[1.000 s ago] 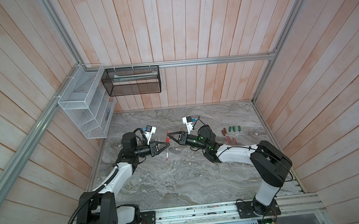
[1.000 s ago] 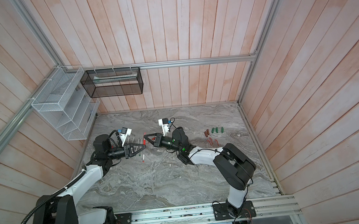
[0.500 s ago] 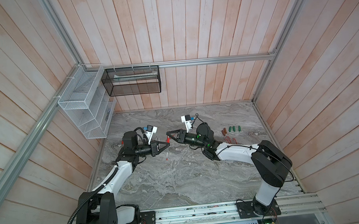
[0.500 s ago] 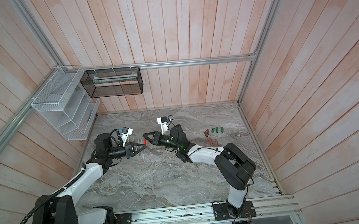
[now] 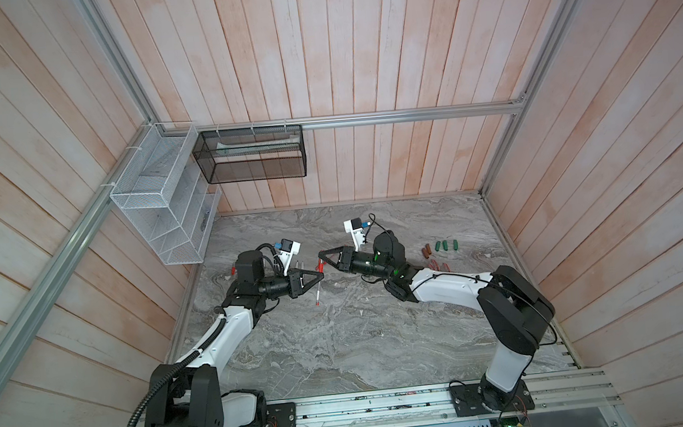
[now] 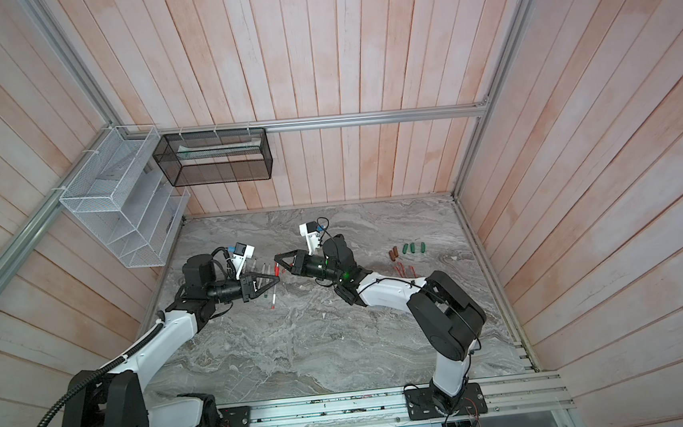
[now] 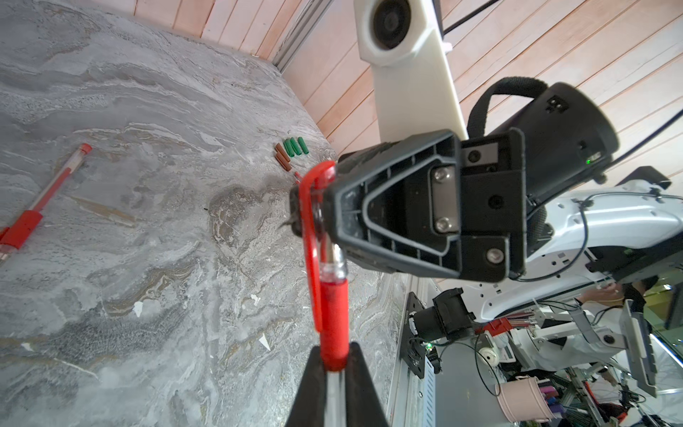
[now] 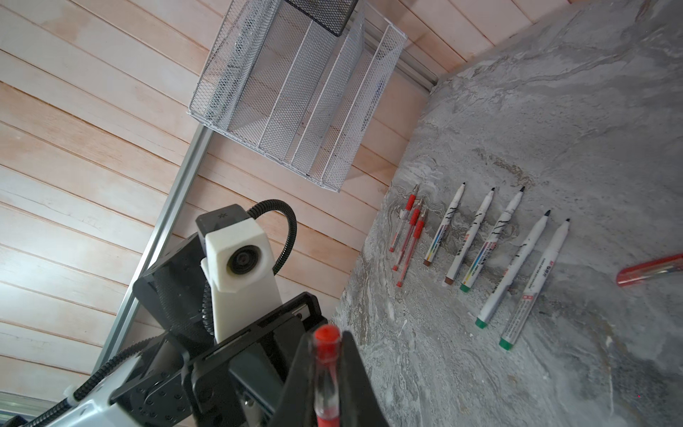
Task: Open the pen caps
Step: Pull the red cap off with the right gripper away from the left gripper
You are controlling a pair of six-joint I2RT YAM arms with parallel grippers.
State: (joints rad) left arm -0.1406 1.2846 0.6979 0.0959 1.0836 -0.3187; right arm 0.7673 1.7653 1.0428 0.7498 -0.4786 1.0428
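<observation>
Red pen (image 7: 333, 314): left gripper (image 7: 334, 356) clamped on barrel, right gripper (image 7: 314, 209) pinching its red cap (image 7: 313, 281), apparently not yet off. Eight uncapped pens (image 8: 494, 236) laid out; one capped pen (image 7: 51, 189) to do

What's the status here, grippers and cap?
Left gripper shut on red pen. Right gripper shut on its red cap, cap not yet off. Nothing in the way.

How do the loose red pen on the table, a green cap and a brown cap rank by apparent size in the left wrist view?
1. Loose red pen: clearly the largest, though it also lies nearer the camera.
2. Green cap and brown cap: they look about alike, too small and distant to rank.
</observation>
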